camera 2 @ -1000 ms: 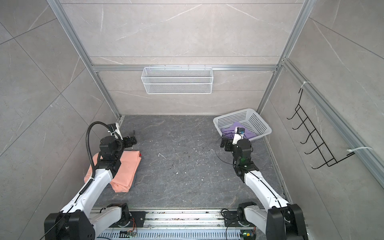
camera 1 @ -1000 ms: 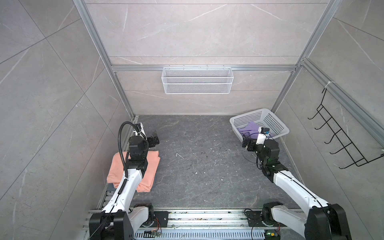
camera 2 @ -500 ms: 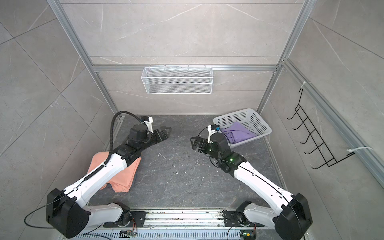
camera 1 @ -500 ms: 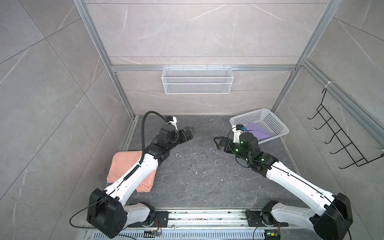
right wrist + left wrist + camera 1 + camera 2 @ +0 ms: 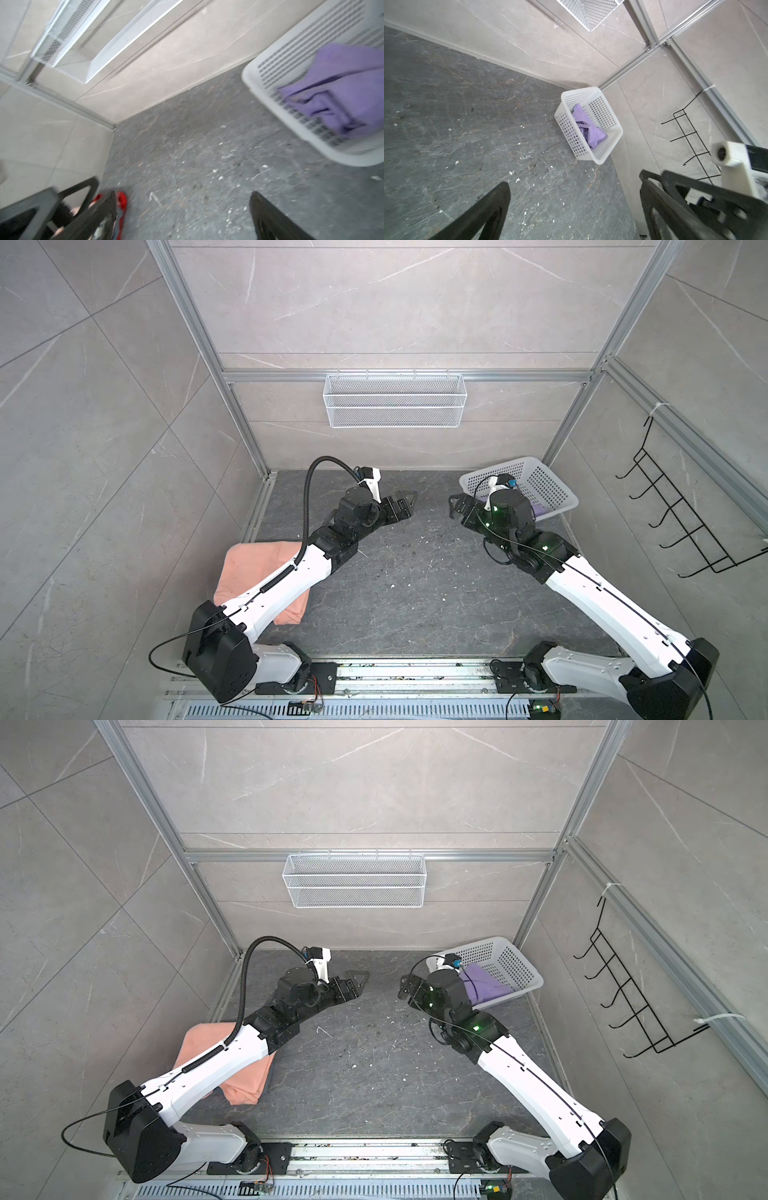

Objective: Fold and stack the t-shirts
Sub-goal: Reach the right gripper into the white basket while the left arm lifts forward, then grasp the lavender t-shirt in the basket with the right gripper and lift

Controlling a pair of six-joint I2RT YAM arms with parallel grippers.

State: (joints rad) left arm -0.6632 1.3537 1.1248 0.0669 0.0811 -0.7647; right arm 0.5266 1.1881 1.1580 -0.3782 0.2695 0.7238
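The salmon-peach t-shirt [image 5: 249,568] [image 5: 249,1077] lies folded at the table's left side, partly hidden under my left arm. The lavender t-shirt [image 5: 484,984] [image 5: 588,128] [image 5: 342,93] sits crumpled in the white basket [image 5: 540,485] [image 5: 511,965] at the back right. In a top view only a sliver of the lavender t-shirt [image 5: 544,510] shows behind my right wrist. My left gripper [image 5: 409,502] [image 5: 361,979] [image 5: 573,178] hangs open over the bare table middle, holding nothing. Facing it, my right gripper [image 5: 455,506] [image 5: 405,986] [image 5: 182,196] is open and empty just left of the basket.
A white wire basket [image 5: 395,406] hangs on the back wall. A black hook rack [image 5: 685,522] is fixed to the right wall. The basket [image 5: 600,160] stands against the right wall near the back corner. Small white specks dot the dark table.
Both arms swung in from the sides toward the back middle. The left gripper left the salmon t-shirt and the right gripper came away from the basket; both stayed open.
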